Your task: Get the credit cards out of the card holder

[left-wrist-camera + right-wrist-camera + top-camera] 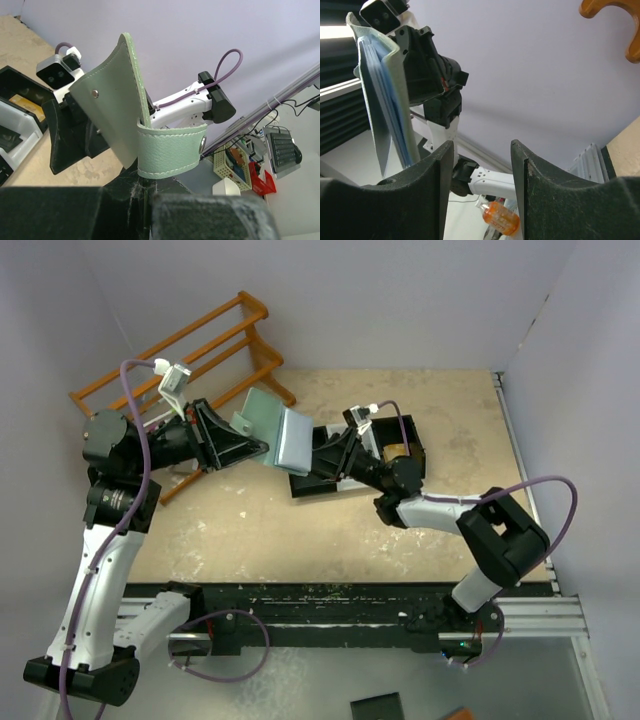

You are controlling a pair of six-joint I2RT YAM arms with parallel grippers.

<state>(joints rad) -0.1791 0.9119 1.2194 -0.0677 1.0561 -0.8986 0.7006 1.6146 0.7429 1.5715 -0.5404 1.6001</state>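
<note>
The left gripper [145, 192] is clenched on the lower edge of the card holder [115, 105] and holds it up off the table [300, 540], spread partly open, the teal-green outside with its snap strap [172, 150] turned toward the left wrist camera and the light blue inside turned toward the other arm. The right gripper [482, 147] faces that blue side with its fingers parted and nothing between them. In the right wrist view the holder stands up and to the left of the finger gap, near but apart from it, seen almost edge-on. From above, the right fingers sit just beside the blue face, over the black tray [305, 485], with the wooden rack [190, 350] well behind the left arm. The credit cards cannot be made out as separate things (only thin blue layers show along the holder's edge), so they are most likely tucked in the slots. The step in hand looks like the approach for a pull: one arm presents the holder, the other lines up to draw a card. The next move would call for swinging the right fingers left and up until a card edge lies between them, closing on that edge alone and not on the slot leather, and then drawing along the slot while the left grip stays firm.
</note>
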